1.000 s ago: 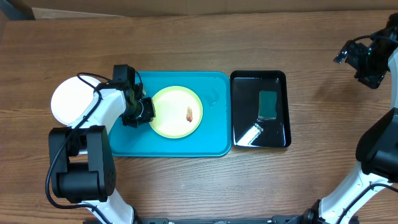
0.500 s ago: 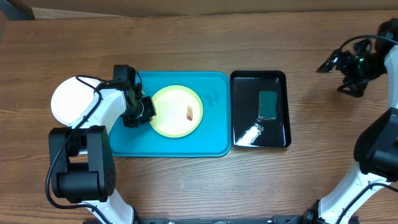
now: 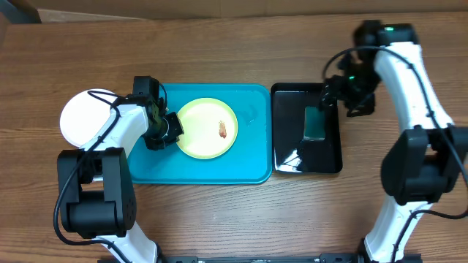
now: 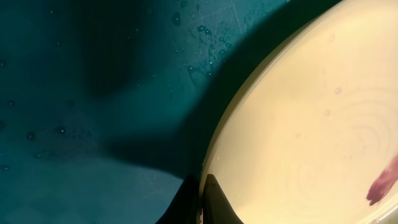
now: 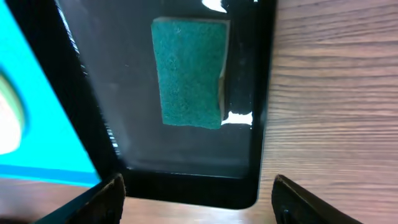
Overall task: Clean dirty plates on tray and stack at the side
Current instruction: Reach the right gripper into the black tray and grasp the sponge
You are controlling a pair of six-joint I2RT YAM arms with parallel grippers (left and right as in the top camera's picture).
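Bare tabletop [image 3: 219, 219] along the near edge gives room to swing. Turquoise tray [image 3: 197, 174] sits left of centre. The yellow-green plate [image 3: 205, 128] lies flat in its middle, with a reddish smear [image 3: 223, 132] right of plate centre. Left pincer [image 3: 170, 130] is pressed together, pinching the plate's left rim. I judge the plate to be light, stiff plastic. Droplets on the tray suggest it is slick, so I'd grip it at the rim and lift slowly over the tray's raised rim. White plate [image 3: 77, 120] rests on the tabletop off the tray's left edge, partly under my left arm, probably the stack spot. Black tray [image 3: 322, 157] sits just beside the turquoise one on the right. Green sponge [image 3: 315, 122] lies in its far half, soft; I'd take it by the long sides. Right pincer [image 5: 199, 190] hangs spread above, holding nothing.
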